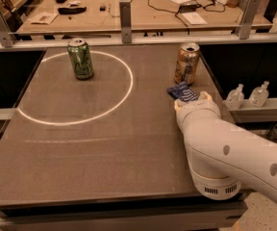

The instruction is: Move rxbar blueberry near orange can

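The orange can (187, 63) stands upright near the table's right edge. The blueberry rxbar (182, 92), a dark blue wrapper with white lettering, lies just in front of the can, partly hidden under my arm. My gripper (192, 101) is at the near end of the bar, at the tip of the white arm that reaches in from the lower right. The arm's wrist hides all but the tips of the fingers.
A green can (81, 58) stands at the back left inside a white circle (120, 101) marked on the table. Two small clear bottles (247, 96) sit on a ledge right of the table. A rail (125, 16) and a cluttered desk lie behind.
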`<state>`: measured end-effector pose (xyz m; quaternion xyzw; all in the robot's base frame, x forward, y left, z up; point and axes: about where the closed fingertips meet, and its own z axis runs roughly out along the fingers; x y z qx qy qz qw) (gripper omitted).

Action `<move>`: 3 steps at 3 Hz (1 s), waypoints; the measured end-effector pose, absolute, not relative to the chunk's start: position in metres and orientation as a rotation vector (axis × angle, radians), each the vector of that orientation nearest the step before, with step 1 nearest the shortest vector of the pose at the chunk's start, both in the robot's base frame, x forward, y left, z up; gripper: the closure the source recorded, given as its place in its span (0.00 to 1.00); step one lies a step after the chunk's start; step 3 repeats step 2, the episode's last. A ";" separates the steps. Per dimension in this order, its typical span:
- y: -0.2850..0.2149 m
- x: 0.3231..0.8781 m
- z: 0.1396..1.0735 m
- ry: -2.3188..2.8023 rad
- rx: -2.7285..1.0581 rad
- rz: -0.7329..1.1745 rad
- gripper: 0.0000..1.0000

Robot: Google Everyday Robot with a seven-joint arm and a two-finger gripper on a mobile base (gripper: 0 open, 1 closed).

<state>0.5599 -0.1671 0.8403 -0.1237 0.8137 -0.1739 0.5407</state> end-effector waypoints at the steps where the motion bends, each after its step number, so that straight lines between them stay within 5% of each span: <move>1: -0.174 0.556 0.852 1.921 -0.299 -0.384 0.00; 3: -0.177 0.553 0.864 1.901 -0.314 -0.313 0.00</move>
